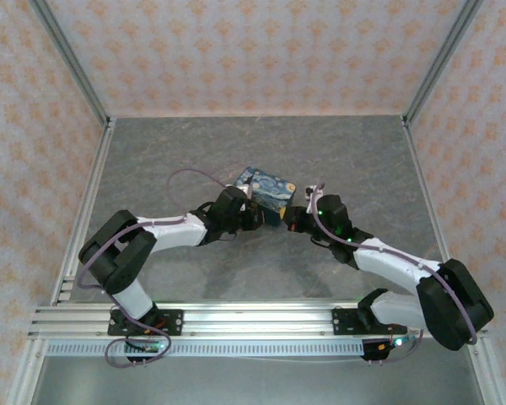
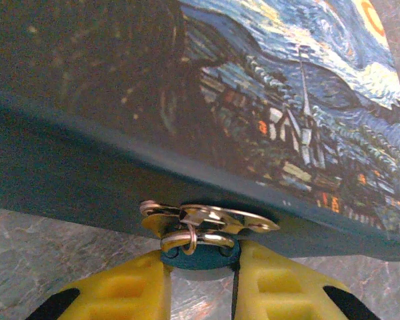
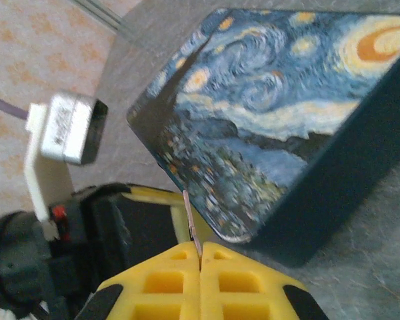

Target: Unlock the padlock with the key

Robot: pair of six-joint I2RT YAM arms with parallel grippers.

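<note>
- Left wrist view: we see the padlock [image 2: 199, 257], a small dark rounded body with silvery loops on top, low in the middle of the frame. It hangs from a metal hasp [image 2: 217, 219] on the lower edge of the blue painted box [image 2: 287, 100].
- The left gripper [image 2: 201, 268] has its yellow fingers [image 2: 130, 287] standing one on each side of the padlock and pressed against it, so the jaws are clamped on that small body.
- Right wrist view: the right gripper [image 3: 200, 252] sits at the bottom centre with its jaws brought together. They pinch a thin silvery strip (we take it for the key [image 3: 189, 217]) that rises from between the fingertips toward the box's lower corner. We cannot tell whether its tip touches anything.
- The box [image 3: 273, 113] takes up the upper right of that frame, its swirling night-sky lid toward the lens. The left arm's camera housing [image 3: 67, 127] shows at the middle left.
- Top external view: we find the box [image 1: 266, 187] at the centre of the grey table [image 1: 194, 152], turned at an angle.
- The left gripper [image 1: 257, 216] reaches it from the lower left and the right gripper [image 1: 292, 221] from the lower right. The two are near each other at the box's lower edge. The padlock is too small to make out from up here.
</note>
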